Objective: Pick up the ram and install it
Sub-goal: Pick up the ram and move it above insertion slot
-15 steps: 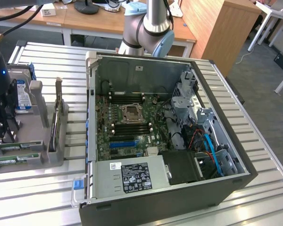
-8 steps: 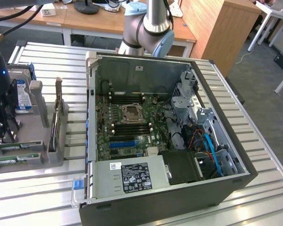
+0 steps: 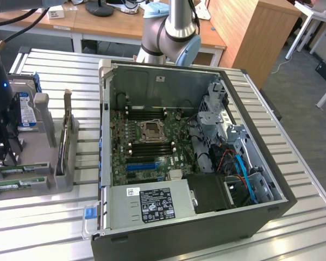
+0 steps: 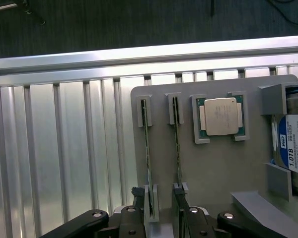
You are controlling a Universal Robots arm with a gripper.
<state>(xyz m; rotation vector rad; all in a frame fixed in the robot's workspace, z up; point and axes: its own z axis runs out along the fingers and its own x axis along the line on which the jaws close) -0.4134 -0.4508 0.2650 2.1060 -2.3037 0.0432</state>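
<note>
Your black 2-finger gripper (image 4: 159,220) is opened only part way and holds nothing. It hangs just above the near end of the long thin green ram (image 4: 147,148), which stands on its edge in a slot of the flat grey plastic holder (image 4: 213,173). A second stick of the same kind (image 4: 178,144) stands just beside it. I think 1 finger could land on this neighbour, or pinch both, if you are not centred. Farther off stands the open black computer case (image 3: 179,242).
</note>
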